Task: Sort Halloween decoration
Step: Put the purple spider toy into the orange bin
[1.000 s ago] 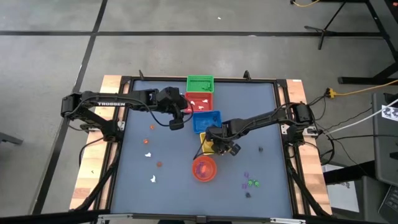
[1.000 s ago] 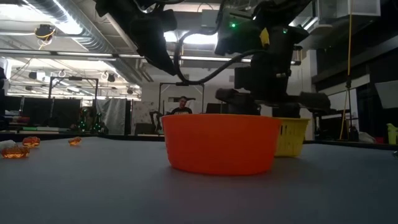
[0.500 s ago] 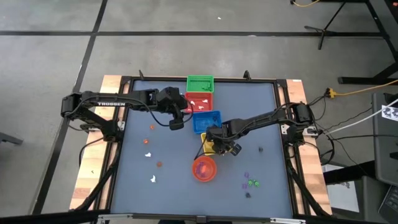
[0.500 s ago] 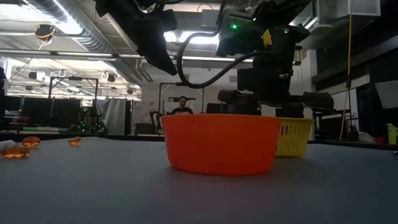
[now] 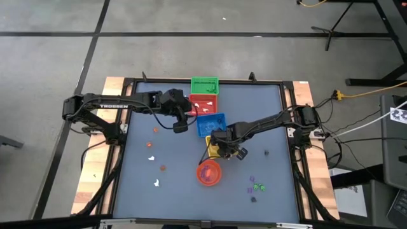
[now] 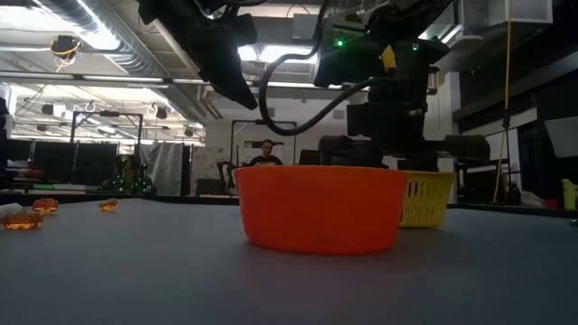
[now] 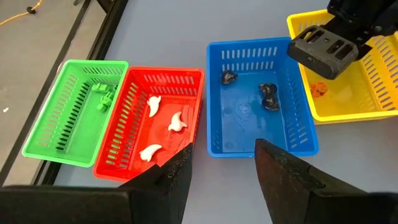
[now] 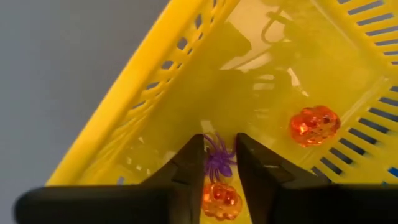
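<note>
My right gripper (image 5: 220,148) is low inside the yellow basket (image 5: 210,142) and closing around a purple spider trinket. The purple spider trinket (image 8: 217,159) shows between its fingertips, and two orange pumpkins lie on the basket floor. My left gripper (image 5: 180,126) hovers open, left of the blue basket (image 5: 209,123). In its wrist view dark trinkets (image 7: 268,96) lie in the blue basket, white ones (image 7: 177,122) in the red basket (image 7: 127,140), and a green one (image 7: 103,98) in the green basket (image 7: 65,112). Loose trinkets (image 5: 151,158) lie on the table. My right gripper is closing its two fingers around the purple spider trinket, coming from above into the yellow basket. The purple spider (image 8: 219,163) sits between the fingertips (image 8: 190,163); whether it is held or lies on the basket floor, I cannot tell.
The round orange bowl (image 5: 208,172) stands just near of the yellow basket and fills the middle of the low view (image 6: 321,208). Orange and white trinkets (image 5: 155,130) lie on the table's left half, purple, green and dark ones (image 5: 257,187) on its right. A person (image 6: 265,153) stands far behind.
My right gripper has sunk a little lower over the yellow basket, closing further. The left arm has kept still.
</note>
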### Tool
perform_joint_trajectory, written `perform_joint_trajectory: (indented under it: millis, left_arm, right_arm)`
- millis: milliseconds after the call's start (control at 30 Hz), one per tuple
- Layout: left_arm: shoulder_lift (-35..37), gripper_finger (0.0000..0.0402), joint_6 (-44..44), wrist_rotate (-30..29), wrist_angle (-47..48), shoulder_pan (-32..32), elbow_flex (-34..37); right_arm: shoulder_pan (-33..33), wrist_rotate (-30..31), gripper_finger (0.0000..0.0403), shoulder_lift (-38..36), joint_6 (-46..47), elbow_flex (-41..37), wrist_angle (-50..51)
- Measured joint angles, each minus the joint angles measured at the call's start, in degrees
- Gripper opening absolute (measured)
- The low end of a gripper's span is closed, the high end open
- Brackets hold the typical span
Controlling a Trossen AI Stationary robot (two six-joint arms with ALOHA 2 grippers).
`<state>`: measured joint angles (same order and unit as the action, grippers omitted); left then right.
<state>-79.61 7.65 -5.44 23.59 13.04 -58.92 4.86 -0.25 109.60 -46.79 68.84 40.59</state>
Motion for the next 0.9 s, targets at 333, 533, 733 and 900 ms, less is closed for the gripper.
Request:
perform_joint_trajectory:
  millis: [333,533,733,900]
  left_arm:
    - [0.00,0.0157,0.01,0.01,0.00,-0.01,0.02]
    - [-0.02,0.0157,0.01,-0.01,0.00,-0.01,0.02]
    - [-0.02,0.0157,0.04,-0.01,0.10,-0.01,0.02]
    - [0.54,0.0157,0.04,-0.01,0.43,0.01,0.02]
  right_arm:
    - [0.00,-0.14,0.0029,0.09,0.01,-0.09,0.07]
    - [0.04,0.19,0.0012,-0.05,0.00,-0.12,-0.02]
    - [0.04,0.34,0.0001,-0.22,-0.01,1.21,1.85]
    - [-0.04,0.78,0.0001,-0.15,1.55,4.75,4.74]
